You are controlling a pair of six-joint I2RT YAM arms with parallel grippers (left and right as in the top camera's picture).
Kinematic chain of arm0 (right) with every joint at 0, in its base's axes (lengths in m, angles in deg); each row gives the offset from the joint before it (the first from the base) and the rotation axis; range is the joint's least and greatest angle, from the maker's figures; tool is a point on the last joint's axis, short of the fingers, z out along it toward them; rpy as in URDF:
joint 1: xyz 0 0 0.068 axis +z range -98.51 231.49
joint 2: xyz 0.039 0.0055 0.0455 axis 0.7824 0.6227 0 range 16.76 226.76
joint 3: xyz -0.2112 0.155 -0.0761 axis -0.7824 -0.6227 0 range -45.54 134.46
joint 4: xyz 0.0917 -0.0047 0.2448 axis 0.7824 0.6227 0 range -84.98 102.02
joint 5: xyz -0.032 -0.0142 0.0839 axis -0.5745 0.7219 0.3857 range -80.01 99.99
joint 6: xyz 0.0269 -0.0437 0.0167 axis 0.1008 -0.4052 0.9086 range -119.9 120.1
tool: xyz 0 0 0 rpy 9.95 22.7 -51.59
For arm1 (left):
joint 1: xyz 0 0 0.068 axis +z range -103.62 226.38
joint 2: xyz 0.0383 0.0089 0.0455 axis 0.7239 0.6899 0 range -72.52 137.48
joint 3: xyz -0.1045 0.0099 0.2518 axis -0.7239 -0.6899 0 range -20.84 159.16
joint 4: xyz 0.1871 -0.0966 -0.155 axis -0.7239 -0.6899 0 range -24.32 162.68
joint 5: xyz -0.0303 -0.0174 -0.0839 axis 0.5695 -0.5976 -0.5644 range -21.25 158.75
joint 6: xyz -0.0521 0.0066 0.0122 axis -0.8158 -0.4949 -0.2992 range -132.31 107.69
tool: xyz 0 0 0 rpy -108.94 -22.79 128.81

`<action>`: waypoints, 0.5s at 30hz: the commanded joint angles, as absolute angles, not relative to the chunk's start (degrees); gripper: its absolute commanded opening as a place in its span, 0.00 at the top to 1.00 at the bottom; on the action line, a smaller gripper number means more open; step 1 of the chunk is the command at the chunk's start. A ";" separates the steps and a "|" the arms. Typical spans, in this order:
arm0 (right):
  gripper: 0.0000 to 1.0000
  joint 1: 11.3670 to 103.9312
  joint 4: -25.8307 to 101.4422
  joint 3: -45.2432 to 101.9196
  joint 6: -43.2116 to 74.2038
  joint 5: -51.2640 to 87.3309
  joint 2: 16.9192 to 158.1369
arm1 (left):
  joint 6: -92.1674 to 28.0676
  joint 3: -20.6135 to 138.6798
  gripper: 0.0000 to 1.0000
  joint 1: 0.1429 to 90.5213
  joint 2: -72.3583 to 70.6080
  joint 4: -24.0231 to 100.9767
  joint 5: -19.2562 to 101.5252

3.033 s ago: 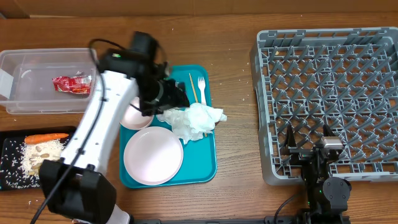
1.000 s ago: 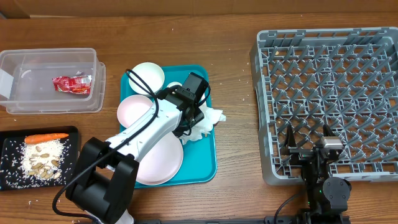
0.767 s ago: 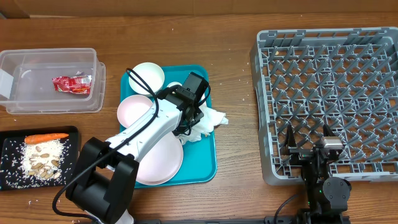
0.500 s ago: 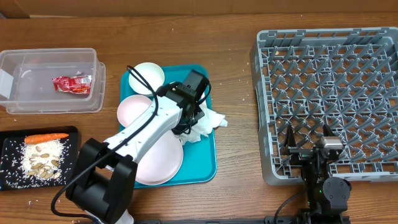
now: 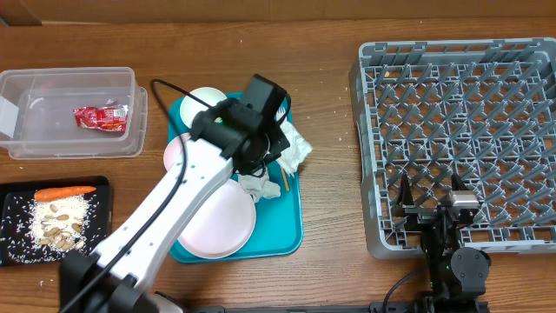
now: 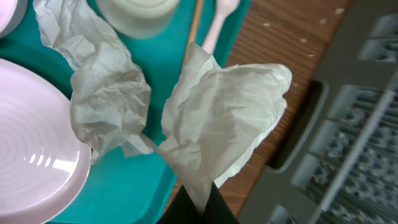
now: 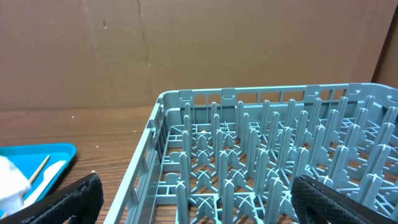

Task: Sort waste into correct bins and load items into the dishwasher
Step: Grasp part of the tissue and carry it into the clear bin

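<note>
**Overhead.** The left gripper (image 5: 280, 146) hangs over the teal tray (image 5: 291, 224), clamped on a napkin (image 5: 295, 148) that is lifted off the tray. A second napkin (image 5: 257, 184) lies on the tray just beside the plate (image 5: 217, 222). The tub (image 5: 61, 146), holding a wrapper (image 5: 100, 117), stands well to the left and is judged the proper bin for paper. The black tray (image 5: 10, 209) with the carrot (image 5: 65, 191) is not. The white bowl (image 5: 207, 103) lies between gripper and tub. Recommendation: carry the napkin high enough for its loose bulk to clear the bowl and the tub wall, and release it over the tub's middle.

**Left wrist.** The fingers (image 6: 186, 210) pinch only the napkin's (image 6: 221, 118) lower corner. The hold looks thin, so a slow carry is advised. The second napkin's (image 6: 106, 93) tail reaches the held one; contact cannot be confirmed, so it may drag along. Cup (image 6: 134, 12), stick (image 6: 194, 25) and fork (image 6: 221, 15) lie beyond.

**Right wrist.** The right gripper (image 7: 196, 186) is spread open at the rack's (image 7: 267, 155) near edge, well apart from the work.
</note>
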State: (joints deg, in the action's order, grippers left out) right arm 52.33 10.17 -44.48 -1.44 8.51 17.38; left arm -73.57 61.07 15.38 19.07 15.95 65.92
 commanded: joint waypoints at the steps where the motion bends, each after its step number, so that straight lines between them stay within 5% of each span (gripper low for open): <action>1: 0.00 52.65 9.73 -45.09 -1.62 8.73 16.98 | -72.08 62.20 0.96 16.71 14.87 15.71 64.22; 15: 0.00 52.65 9.73 -45.09 -1.62 8.73 16.98 | -71.40 62.18 0.96 41.91 10.30 17.09 70.47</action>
